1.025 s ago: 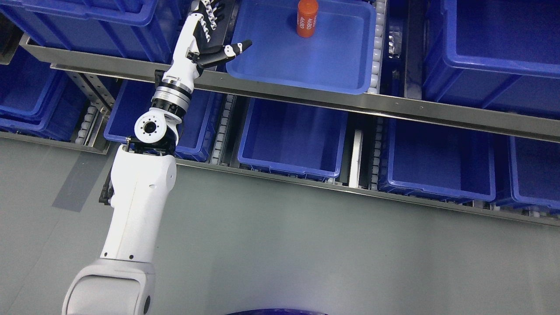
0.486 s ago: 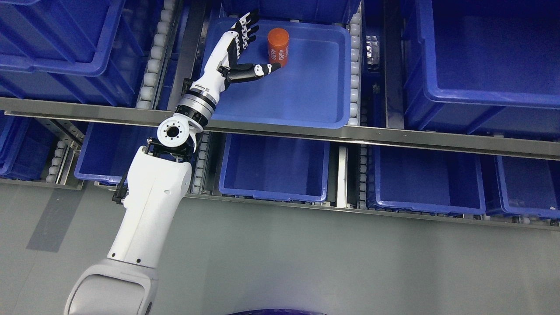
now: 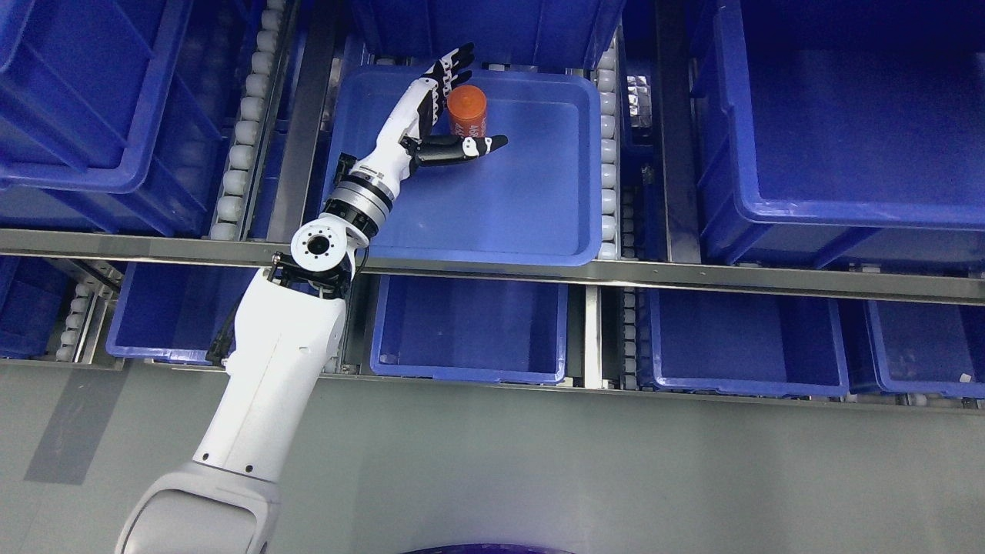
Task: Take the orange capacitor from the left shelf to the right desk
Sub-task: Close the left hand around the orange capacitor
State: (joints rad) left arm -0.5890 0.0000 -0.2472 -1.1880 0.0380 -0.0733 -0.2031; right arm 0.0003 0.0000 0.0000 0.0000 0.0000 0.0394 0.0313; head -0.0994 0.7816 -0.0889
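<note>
An orange capacitor (image 3: 469, 111) stands upright near the middle of the far side of a shallow blue tray (image 3: 531, 208) on the upper shelf. My left hand (image 3: 455, 115) reaches into the tray from the lower left. Its fingers (image 3: 450, 71) are spread along the capacitor's left side and its thumb (image 3: 468, 148) stretches out just in front of the capacitor. The hand is open around the capacitor, not closed on it. The right arm does not show.
Deep blue bins (image 3: 839, 131) flank the tray on the upper shelf, with another (image 3: 100, 108) at the left. A steel shelf rail (image 3: 692, 273) runs across below the tray. More blue bins (image 3: 469, 331) sit on the lower shelf. Grey floor (image 3: 616, 477) lies in front.
The camera has shifted, so the shelf sits lower and more to the left in the picture. My left hand has moved closer, and its fingers and thumb now bracket the capacitor.
</note>
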